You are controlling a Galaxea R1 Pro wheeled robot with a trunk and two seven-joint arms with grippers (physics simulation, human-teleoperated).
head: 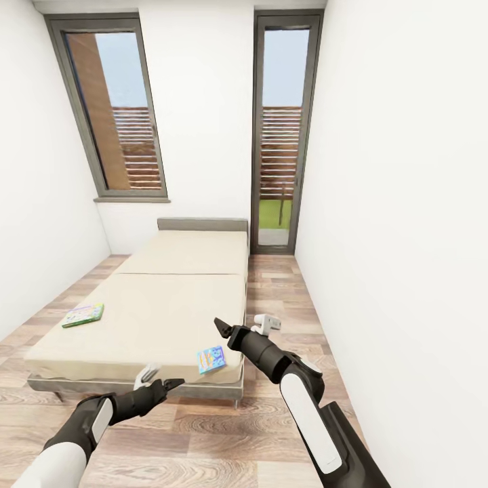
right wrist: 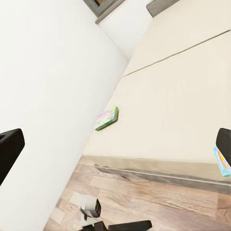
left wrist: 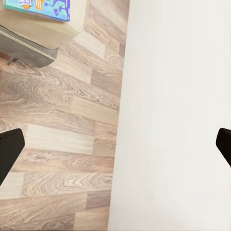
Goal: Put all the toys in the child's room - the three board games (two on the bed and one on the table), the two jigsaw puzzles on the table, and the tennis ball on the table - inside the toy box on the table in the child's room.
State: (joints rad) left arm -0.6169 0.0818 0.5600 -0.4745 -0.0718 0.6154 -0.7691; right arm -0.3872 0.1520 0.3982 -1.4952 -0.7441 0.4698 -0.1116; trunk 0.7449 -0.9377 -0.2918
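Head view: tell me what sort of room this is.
Likely a bedroom, perhaps a child's: a low bed takes up most of the wood floor, two colourful game boxes lie on it, and tall windows sit behind.

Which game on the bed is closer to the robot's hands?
The blue board game, lying at the bed's near corner, just ahead of the right gripper. The green board game lies farther off, by the bed's left edge.
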